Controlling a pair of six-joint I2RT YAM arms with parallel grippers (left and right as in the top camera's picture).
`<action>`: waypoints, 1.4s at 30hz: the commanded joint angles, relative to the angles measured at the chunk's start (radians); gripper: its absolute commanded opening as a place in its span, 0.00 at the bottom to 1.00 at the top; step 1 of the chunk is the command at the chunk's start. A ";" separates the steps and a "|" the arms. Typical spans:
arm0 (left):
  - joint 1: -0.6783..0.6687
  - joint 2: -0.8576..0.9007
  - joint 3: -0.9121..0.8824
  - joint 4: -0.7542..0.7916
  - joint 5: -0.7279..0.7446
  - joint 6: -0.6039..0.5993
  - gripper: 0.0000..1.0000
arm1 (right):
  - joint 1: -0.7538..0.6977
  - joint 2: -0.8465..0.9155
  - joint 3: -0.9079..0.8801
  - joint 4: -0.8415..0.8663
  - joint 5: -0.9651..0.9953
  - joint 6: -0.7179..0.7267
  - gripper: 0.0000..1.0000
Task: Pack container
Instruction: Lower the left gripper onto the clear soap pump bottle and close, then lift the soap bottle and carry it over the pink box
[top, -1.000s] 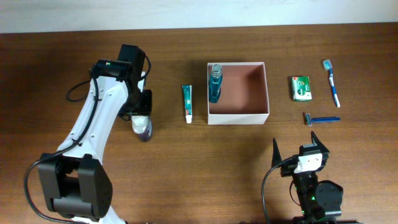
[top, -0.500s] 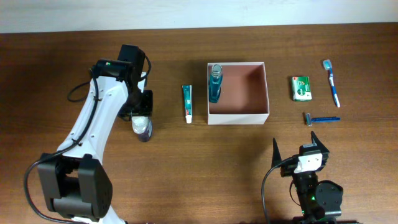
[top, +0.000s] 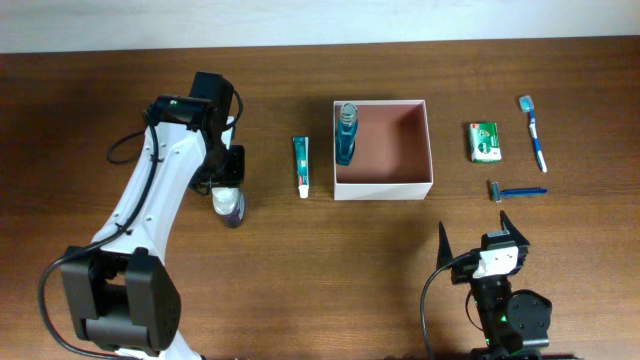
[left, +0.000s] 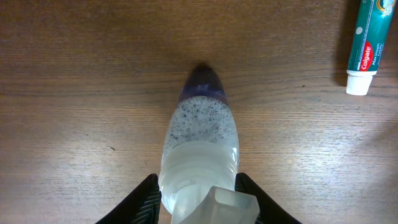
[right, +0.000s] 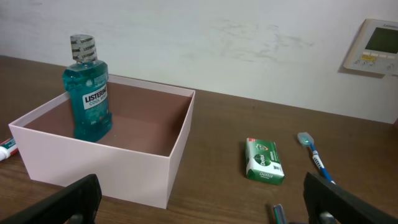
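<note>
The container is a square box with white walls and a reddish-brown inside, at the table's middle; it also shows in the right wrist view. A blue mouthwash bottle stands upright in its left corner. My left gripper is closing on the neck of a clear bottle of purple liquid that stands on the table left of the box; both jaws touch that bottle. My right gripper is open and empty near the front edge.
A toothpaste tube lies between the clear bottle and the box. Right of the box lie a green soap packet, a blue toothbrush and a blue razor.
</note>
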 joint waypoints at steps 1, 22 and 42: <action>0.003 -0.008 0.018 -0.014 -0.011 0.006 0.39 | 0.009 -0.011 -0.005 -0.006 0.013 0.001 0.99; 0.003 -0.008 0.106 -0.013 -0.011 0.006 0.31 | 0.009 -0.011 -0.005 -0.006 0.013 0.000 0.99; -0.075 -0.008 0.589 0.057 0.110 0.005 0.31 | 0.009 -0.011 -0.005 -0.006 0.013 0.001 0.99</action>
